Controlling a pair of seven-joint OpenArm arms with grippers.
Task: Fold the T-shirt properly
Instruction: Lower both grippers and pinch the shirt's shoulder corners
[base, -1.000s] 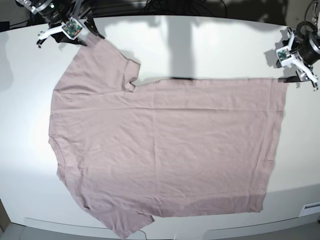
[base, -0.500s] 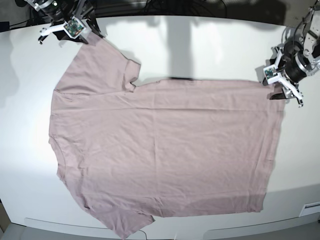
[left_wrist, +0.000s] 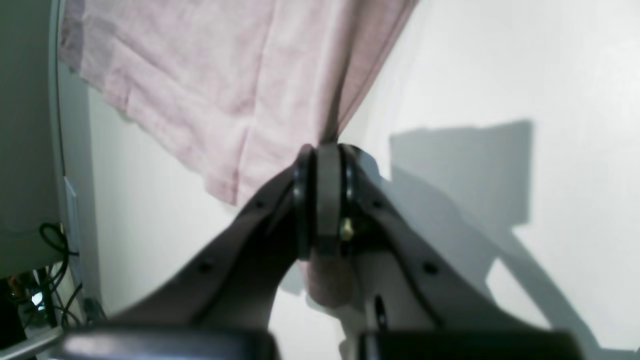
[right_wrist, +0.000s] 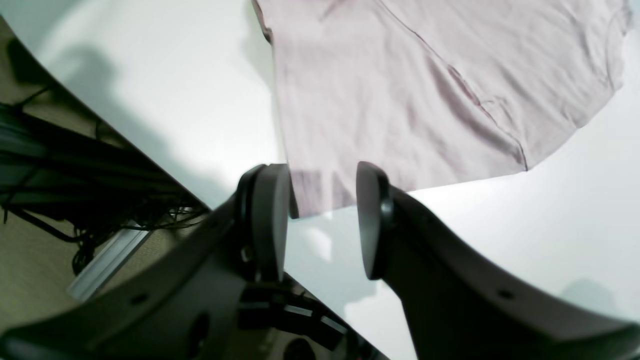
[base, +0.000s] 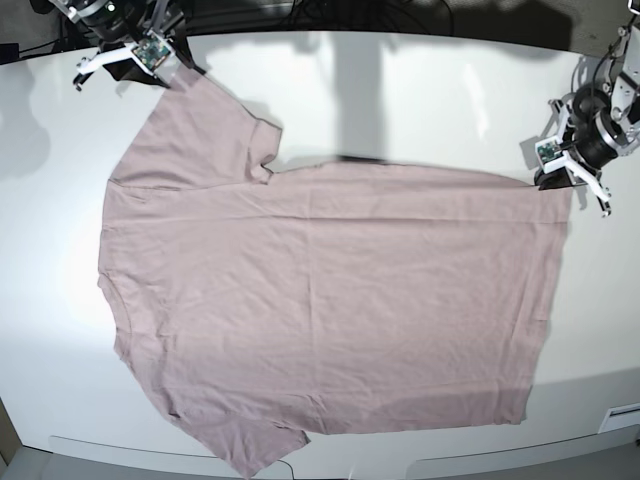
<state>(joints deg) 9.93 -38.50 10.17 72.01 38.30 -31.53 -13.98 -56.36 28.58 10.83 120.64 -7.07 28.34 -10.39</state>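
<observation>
The dusty pink T-shirt (base: 330, 290) lies spread flat on the white table (base: 420, 90), its hem toward the right and its sleeves toward the left. My left gripper (base: 557, 180) is at the hem's far right corner. The left wrist view shows that gripper (left_wrist: 327, 150) shut on a pinch of the T-shirt (left_wrist: 225, 85). My right gripper (base: 170, 72) is at the far sleeve's tip. In the right wrist view it (right_wrist: 322, 185) stands open, with the T-shirt (right_wrist: 425, 85) sleeve edge between its fingers.
Dark cables (base: 300, 12) (right_wrist: 75, 165) run behind the table's far edge and show beside the right gripper. The shirt's near sleeve hangs close to the table's front edge (base: 250, 455). A white label (base: 622, 415) sits at the front right.
My left gripper has come down onto the hem's far corner and shut on the fabric. The hem's far edge now pulls slightly toward it. The right gripper has barely moved.
</observation>
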